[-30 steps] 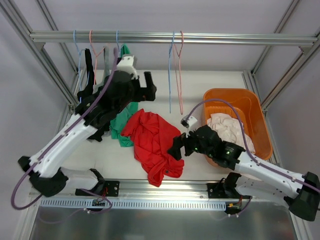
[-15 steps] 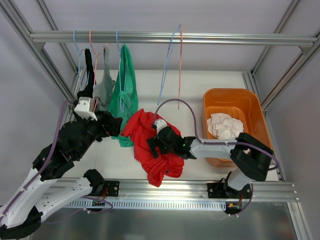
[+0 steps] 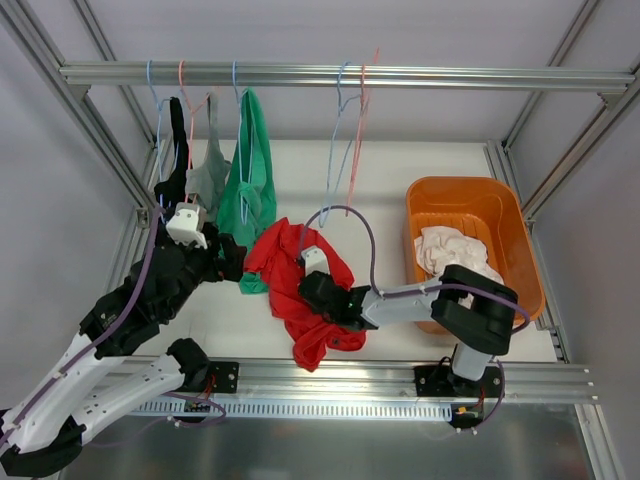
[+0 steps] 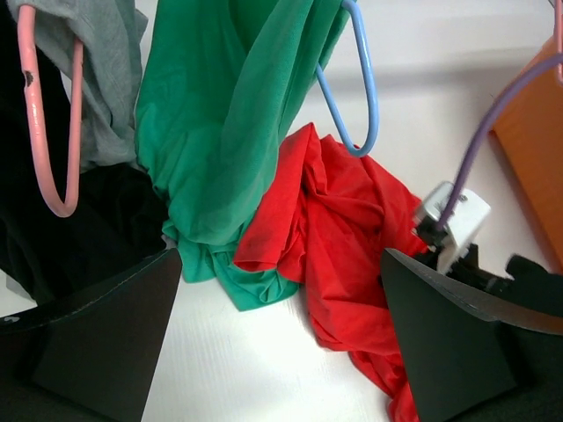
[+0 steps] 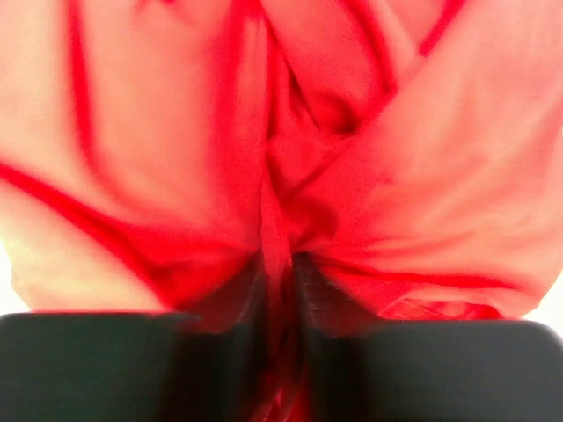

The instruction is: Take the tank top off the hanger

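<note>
Where the overhead camera looks down, the red tank top (image 3: 285,260) lies crumpled on the white table (image 3: 420,170). It is free of any hanger and sits below two bare hangers (image 3: 350,150) on the rail (image 3: 450,76). The right gripper (image 3: 305,290) sits in the middle of the heap. The left gripper (image 3: 228,258) hovers just beside the heap's left edge, under the green top (image 3: 250,170) on its blue hanger (image 3: 236,75). An orange bin (image 3: 470,183) holding pale cloth stands well to the right.

From the left wrist, that gripper's jaws gape wide with nothing between them, facing the green hem and the red folds.

From the right wrist, blurred, the jaws are nearly together and pinch a ridge of red cloth.

I judge the red top's removal done. Carrying it off, perhaps to the bin, seems to remain. The green top, grey top (image 3: 208,175) and black top (image 3: 177,150) hang untouched.
</note>
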